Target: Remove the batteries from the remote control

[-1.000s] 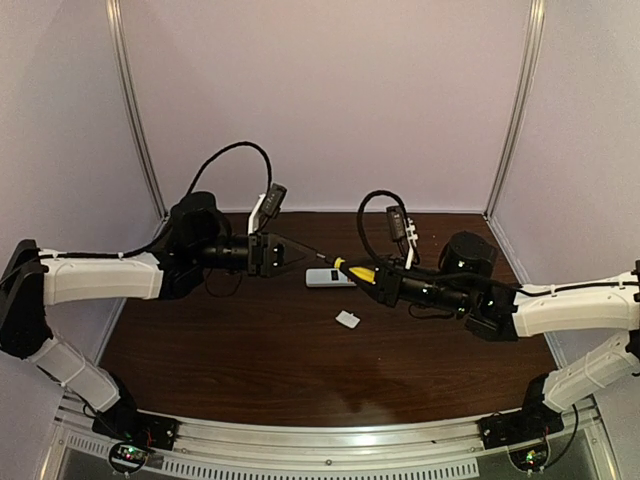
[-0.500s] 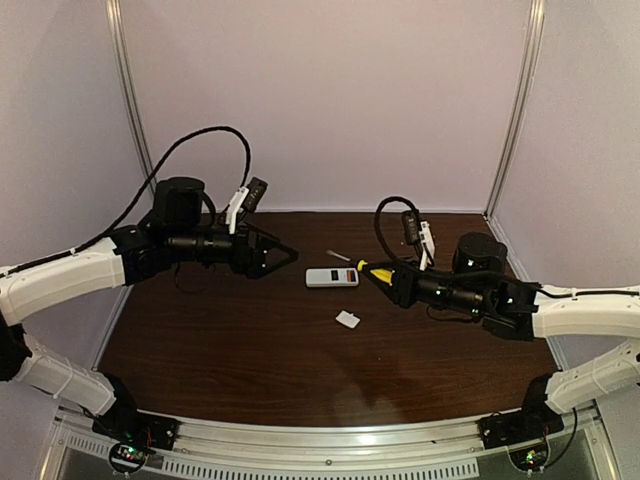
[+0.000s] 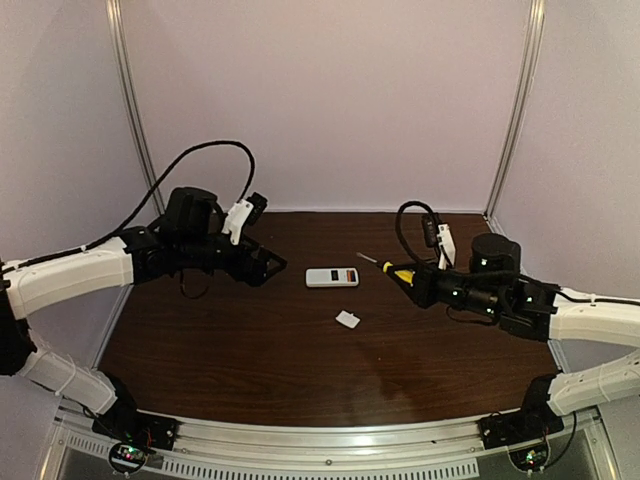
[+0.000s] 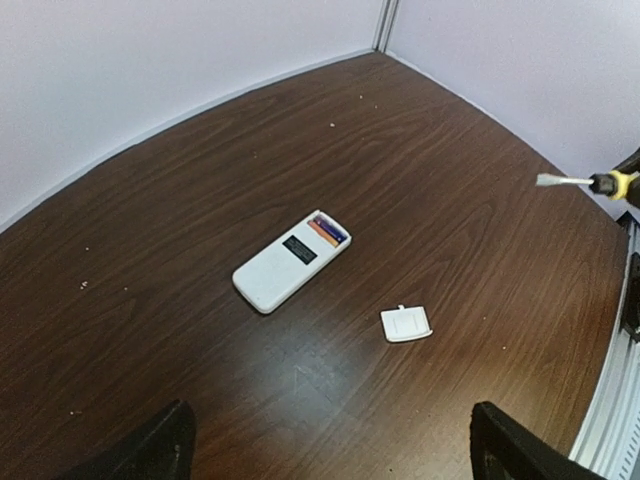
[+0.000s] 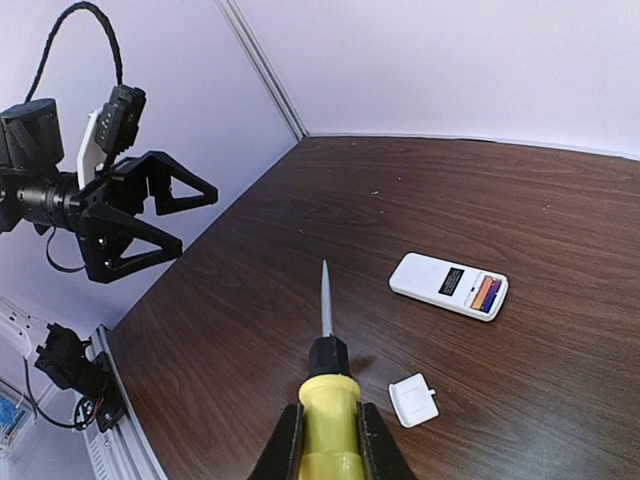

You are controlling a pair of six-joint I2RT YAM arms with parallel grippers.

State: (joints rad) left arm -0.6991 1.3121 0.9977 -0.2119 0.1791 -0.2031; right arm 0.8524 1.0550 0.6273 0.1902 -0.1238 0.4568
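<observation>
The white remote control (image 3: 331, 277) lies flat near the middle of the table with its back up and its battery bay uncovered. Orange and blue-purple batteries (image 4: 327, 231) (image 5: 487, 294) sit in the bay at one end. My left gripper (image 3: 268, 264) hangs open and empty, well to the left of the remote; its two dark fingertips (image 4: 165, 445) show at the bottom corners of the left wrist view. My right gripper (image 5: 330, 445) is shut on the yellow handle of a screwdriver (image 5: 328, 385). The screwdriver's blade (image 3: 368, 259) points left, to the right of the remote and clear of it.
A small white square lid (image 3: 348, 320) (image 4: 406, 324) lies on the dark wood table (image 3: 250, 350) a little nearer than the remote. Pale walls enclose the table at the back and both sides. A metal rail (image 3: 330, 440) runs along the near edge.
My left gripper has opened wide and drawn back to the left, away from the remote. The right arm has pulled back to the right with the screwdriver. The remote and lid lie still.
</observation>
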